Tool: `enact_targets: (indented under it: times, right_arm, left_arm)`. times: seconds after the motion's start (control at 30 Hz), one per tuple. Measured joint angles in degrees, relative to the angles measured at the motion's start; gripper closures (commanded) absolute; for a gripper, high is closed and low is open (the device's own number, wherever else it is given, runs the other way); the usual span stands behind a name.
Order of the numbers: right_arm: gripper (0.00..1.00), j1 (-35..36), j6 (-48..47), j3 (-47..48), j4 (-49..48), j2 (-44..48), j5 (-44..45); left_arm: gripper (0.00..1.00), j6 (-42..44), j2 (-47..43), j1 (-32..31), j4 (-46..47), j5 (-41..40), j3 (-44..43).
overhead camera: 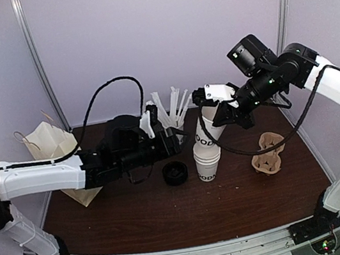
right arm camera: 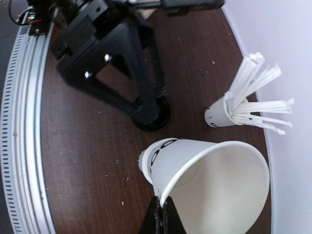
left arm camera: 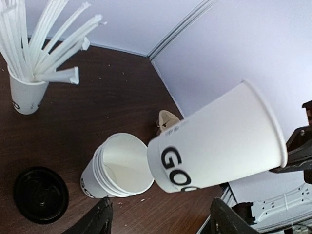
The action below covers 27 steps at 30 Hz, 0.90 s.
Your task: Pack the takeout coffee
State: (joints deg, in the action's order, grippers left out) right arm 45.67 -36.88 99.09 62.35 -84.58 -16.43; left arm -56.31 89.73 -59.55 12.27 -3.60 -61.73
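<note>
Cup (overhead camera: 211, 127) tilted, rim high in right tool (right arm camera: 161, 208), base pointing downward

The left arm (overhead camera: 42, 177) stretches level from the left edge toward mid-frame in the top view, and the left gripper (left arm camera: 161, 207) is empty, its jaws spread wide. The right arm (overhead camera: 338, 84) arches from lower right to upper centre, its right gripper (right arm camera: 161, 214) pinching the rim of a tilted white cup (right arm camera: 214, 185).
</note>
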Motion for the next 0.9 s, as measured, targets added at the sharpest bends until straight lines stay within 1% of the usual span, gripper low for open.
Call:
enact_targets:
  times: [0.1,0.23,0.33,0.37,0.5,0.57,0.67,0.73,0.77,0.83,0.9]
  right_arm:
    - [1.00,2.4,-2.1,0.0,3.6,0.0,-4.1]
    - [1.00,8.2,-3.7,-1.8,6.0,-0.1,-7.2]
    - [1.00,12.1,-3.6,-4.4,5.6,-1.7,-6.4]
    - [1.00,13.1,-3.4,-4.7,5.0,-3.0,-5.5]
    - [1.00,15.6,-2.2,-5.8,0.4,-10.6,-1.3]
    - [1.00,15.9,-1.6,-6.1,-1.5,-14.0,0.3]
    - [1.00,16.3,-0.6,-6.5,-3.8,-17.1,2.2]
    - [1.00,16.3,-0.2,-6.5,-4.7,-18.1,3.0]
    - [0.97,16.3,-0.1,-6.5,-5.1,-18.4,3.3]
    - [0.84,16.4,0.2,-6.5,-5.6,-18.8,3.5]
    - [0.76,16.4,0.8,-6.5,-5.7,-18.9,3.7]
  left_arm:
    - [0.26,8.3,-6.4,-0.1,-7.2,-1.8,0.4]
    - [0.25,20.7,-12.6,0.2,-21.0,-8.0,-2.0]
    - [0.22,27.7,-14.4,2.9,-28.8,-10.6,-4.9]
    - [0.22,29.7,-15.1,5.4,-30.9,-10.6,-5.5]
    - [0.22,34.4,-15.1,17.2,-36.3,-9.4,-6.7]
    - [0.22,36.9,-13.7,21.5,-39.0,-10.8,-8.4]
    - [0.22,39.9,-13.2,22.4,-39.9,-11.7,-8.2]
    - [0.22,41.4,-13.7,22.4,-39.3,-10.8,-7.0]
    - [0.22,41.9,-14.0,22.4,-39.3,-10.1,-6.4]
    - [0.22,42.7,-14.6,22.7,-39.2,-8.6,-5.6]
    - [0.22,43.2,-15.4,23.2,-38.8,-7.7,-4.7]
